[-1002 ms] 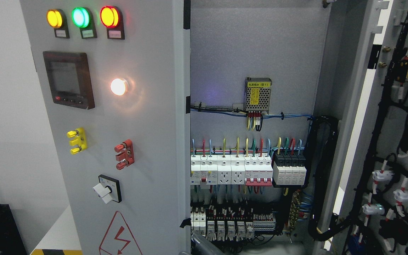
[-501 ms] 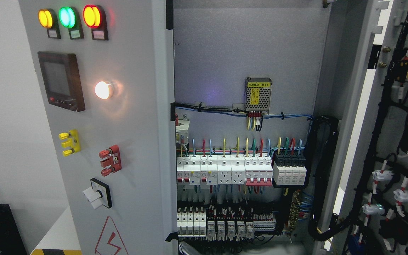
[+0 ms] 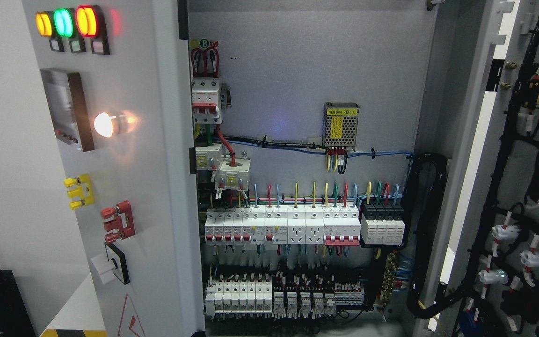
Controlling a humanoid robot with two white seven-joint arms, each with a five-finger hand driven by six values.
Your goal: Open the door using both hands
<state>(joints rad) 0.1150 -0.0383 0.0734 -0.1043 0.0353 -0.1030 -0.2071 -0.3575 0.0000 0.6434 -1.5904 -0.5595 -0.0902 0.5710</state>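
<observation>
Head view took in a grey electrical cabinet (image 3: 307, 61) standing open, and neither robot hand showed anywhere, so I could not tell how their fingers stood. The left door (image 3: 129, 187) was swung well out toward me, its front face seen at a steep angle. The right door (image 3: 473, 140) hung open too, edge-on, its inner side strung with black cable looms (image 3: 508, 154) and white connectors.

Inside the cabinet, against the back panel, a long row of white breakers (image 3: 281, 226) ran across the middle, with coloured wires rising from their tops. Just right of that row sat a black and white module block (image 3: 382, 224). Below, a second row of smaller breakers (image 3: 269, 296) filled the bottom. At the upper left a red-and-white breaker (image 3: 206, 100) was mounted, with red wires looping above it. A perforated metal power supply (image 3: 341, 124) sat near the centre, above a horizontal cable run.

On the left door's face I counted 3 lamps (image 3: 66, 22), yellow, green and red, at the top. Below came a dark display unit (image 3: 69, 108), a glowing white lamp (image 3: 104, 124), a yellow terminal (image 3: 79, 192), a red terminal (image 3: 119, 221) and a rotary switch (image 3: 110, 267).
</observation>
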